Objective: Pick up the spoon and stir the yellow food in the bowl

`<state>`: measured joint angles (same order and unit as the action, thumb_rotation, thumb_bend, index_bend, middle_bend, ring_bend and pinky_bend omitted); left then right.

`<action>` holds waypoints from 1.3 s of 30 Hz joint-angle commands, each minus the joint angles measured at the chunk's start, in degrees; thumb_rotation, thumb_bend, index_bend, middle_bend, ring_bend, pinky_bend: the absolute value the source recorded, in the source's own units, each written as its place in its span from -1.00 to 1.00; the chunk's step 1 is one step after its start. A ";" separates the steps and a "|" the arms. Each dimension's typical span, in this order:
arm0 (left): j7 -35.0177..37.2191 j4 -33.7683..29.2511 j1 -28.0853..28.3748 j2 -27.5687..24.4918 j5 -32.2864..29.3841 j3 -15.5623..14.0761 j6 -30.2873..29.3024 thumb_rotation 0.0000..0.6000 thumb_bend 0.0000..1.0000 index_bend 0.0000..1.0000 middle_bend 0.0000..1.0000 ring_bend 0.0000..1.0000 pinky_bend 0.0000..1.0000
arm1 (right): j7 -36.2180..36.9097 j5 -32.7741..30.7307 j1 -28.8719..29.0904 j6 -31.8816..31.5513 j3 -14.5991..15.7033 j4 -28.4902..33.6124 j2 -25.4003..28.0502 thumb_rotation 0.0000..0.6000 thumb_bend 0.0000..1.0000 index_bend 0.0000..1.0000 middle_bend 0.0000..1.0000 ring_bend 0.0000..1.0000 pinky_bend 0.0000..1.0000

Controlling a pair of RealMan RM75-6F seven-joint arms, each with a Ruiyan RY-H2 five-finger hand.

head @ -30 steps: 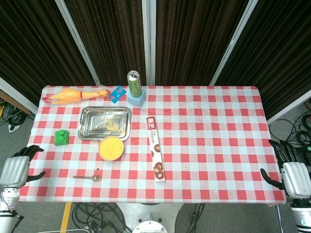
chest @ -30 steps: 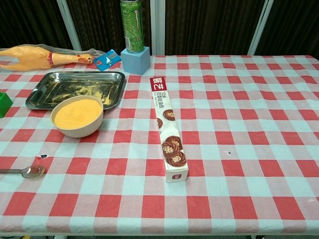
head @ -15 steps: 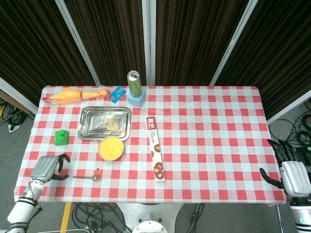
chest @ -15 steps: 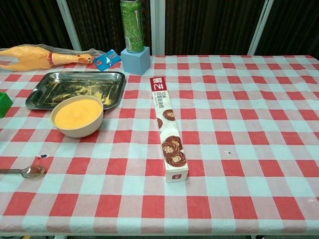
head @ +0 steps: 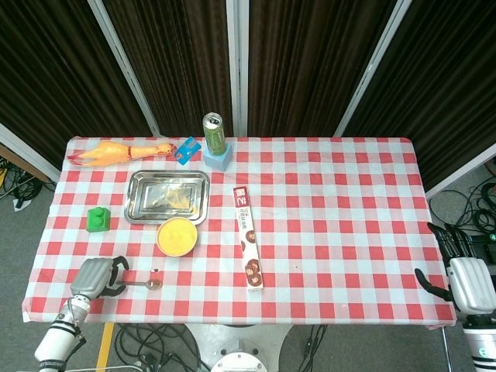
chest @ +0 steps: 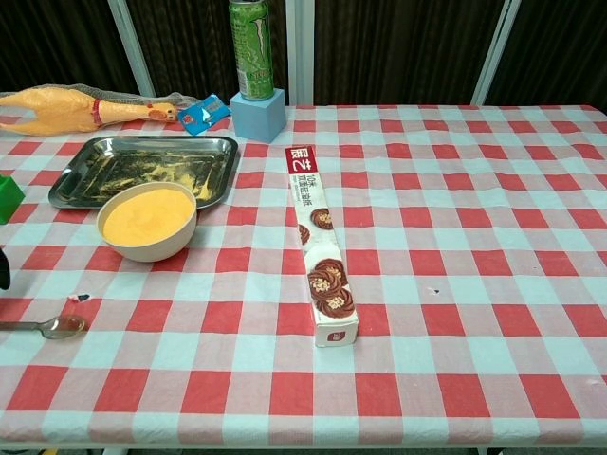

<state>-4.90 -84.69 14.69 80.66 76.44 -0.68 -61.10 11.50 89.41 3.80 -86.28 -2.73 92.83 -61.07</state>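
Now | spoon flat | handle left, bowl end right

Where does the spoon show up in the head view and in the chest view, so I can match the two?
Head view: the spoon lies near the table's front-left edge, below the bowl.
Chest view: the spoon sits at the far left edge, handle cut off by the frame.
Shared landmark: the bowl of yellow food, just behind it.

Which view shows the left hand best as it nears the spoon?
The head view: the whole left hand shows beside the spoon handle, not gripping it. The chest view catches only a dark sliver at its left edge.
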 commanded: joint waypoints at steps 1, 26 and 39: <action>-0.93 -0.21 0.15 0.67 -0.31 -0.46 0.31 1.00 -0.48 0.07 0.72 0.72 0.95 | 0.12 -0.03 -0.02 0.05 0.06 -0.10 -0.01 1.00 -0.51 -1.00 -0.76 -1.00 -1.00; -2.87 0.88 0.48 2.76 -2.52 -0.84 0.75 1.00 -0.31 0.16 0.73 0.72 0.95 | 0.56 -0.36 -0.26 0.07 0.22 -0.60 -0.07 1.00 -0.51 -1.00 -0.75 -1.00 -1.00; -2.54 1.19 0.54 2.78 -2.80 -0.98 0.70 1.00 -0.18 0.21 0.74 0.72 0.95 | 0.63 -0.24 -0.65 -0.45 0.35 -0.53 0.04 1.00 -0.51 -1.00 -0.75 -1.00 -1.00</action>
<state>-7.48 -83.48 15.27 83.43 73.56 -1.67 -60.29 12.13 89.18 3.15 -86.74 -2.39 92.29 -61.03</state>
